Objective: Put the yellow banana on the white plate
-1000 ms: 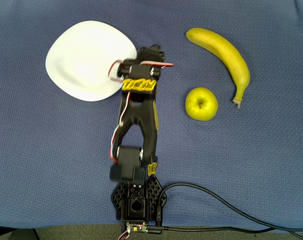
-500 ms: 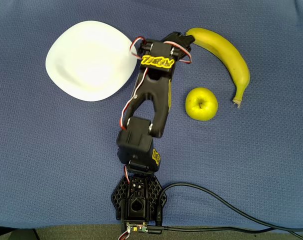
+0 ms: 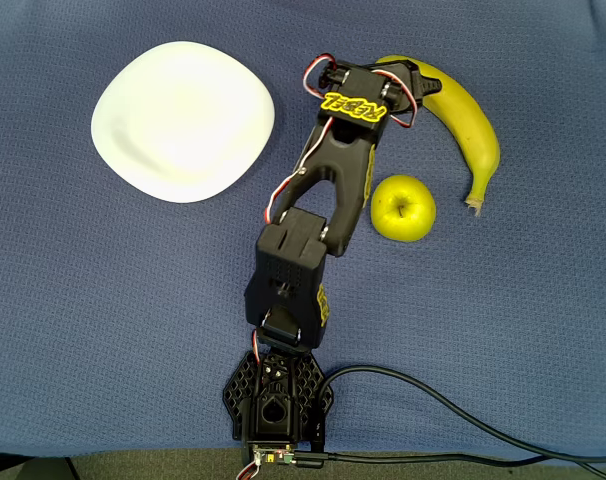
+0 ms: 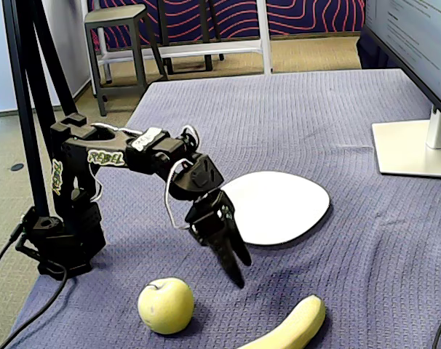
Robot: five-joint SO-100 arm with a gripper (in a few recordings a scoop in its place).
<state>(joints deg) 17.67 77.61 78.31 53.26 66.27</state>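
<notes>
Banana [image 3: 463, 110] first: the yellow banana lies on the blue cloth [image 3: 103, 300] at about two o'clock in the overhead view, curving from a rounded end near the arm's wrist down to a brownish stem tip at the lower right. In the fixed view only its blunt end [image 4: 297, 323] shows, at the bottom edge near five o'clock. It is not on the plate.

Working outward from the arm's base [image 3: 275, 400] at six o'clock of the overhead view, a black cable [image 3: 433, 410] runs off toward four o'clock. The black arm [image 3: 328, 190] with yellow lettering reaches up toward one o'clock, its wrist covering the banana's upper left end.

The yellow-green apple [image 3: 403, 207] sits just right of the arm and just below the banana's curve, apart from both. In the fixed view it [image 4: 166, 305] rests at seven o'clock, left of the banana end.

The gripper [image 4: 235, 269] points steeply down between apple and banana in the fixed view, its tip above the cloth; its fingers are parted with nothing between them.

The white plate [image 3: 183, 120] lies at eleven o'clock in the overhead view, well apart from the banana and bare. In the fixed view it [image 4: 279, 207] sits beyond the gripper.

Farthest back in the fixed view stand a monitor foot [image 4: 413, 149] at three o'clock and a stool [image 4: 118, 36] at eleven.
</notes>
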